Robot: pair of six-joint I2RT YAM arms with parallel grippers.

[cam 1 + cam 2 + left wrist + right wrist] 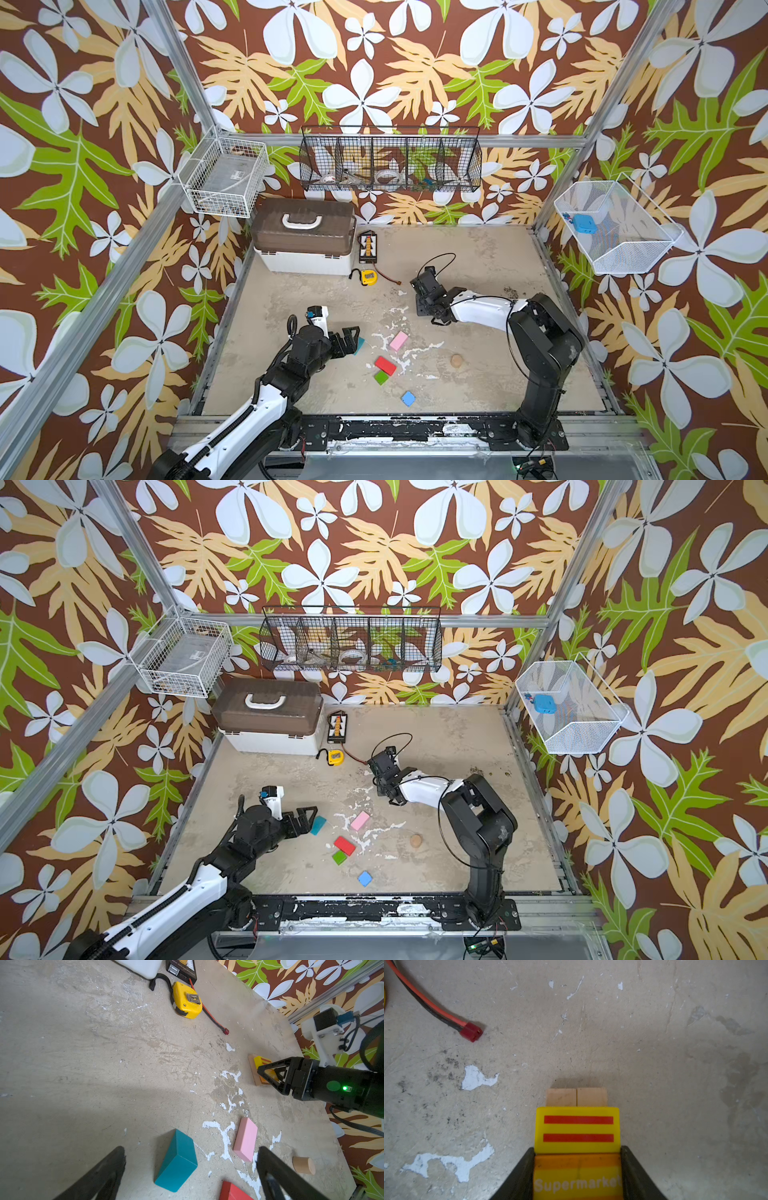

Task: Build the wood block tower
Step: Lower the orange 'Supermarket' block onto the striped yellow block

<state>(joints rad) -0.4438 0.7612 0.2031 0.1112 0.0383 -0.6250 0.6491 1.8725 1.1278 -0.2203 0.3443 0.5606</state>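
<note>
My right gripper [577,1149] is shut on an orange and yellow "Supermarket" block [577,1176]. That block rests beside a yellow red-striped block [577,1129] on two plain wood planks [576,1097], a low stack at mid-table. From the left wrist view the same stack [260,1060] shows under the right gripper [270,1079]. My left gripper [191,1149] is open, its fingers raised and just short of a teal block [176,1161] lying on the table, not touching it. In both top views pink [398,340], red [385,365], green [381,377] and blue [408,398] blocks and a wood disc [457,360] lie loose.
A yellow tape measure [368,276], a black board with a red-tipped cable [471,1031] and a brown-lidded white box [305,235] sit at the back left. Wire baskets [390,160] hang on the walls. Metal rails edge the table.
</note>
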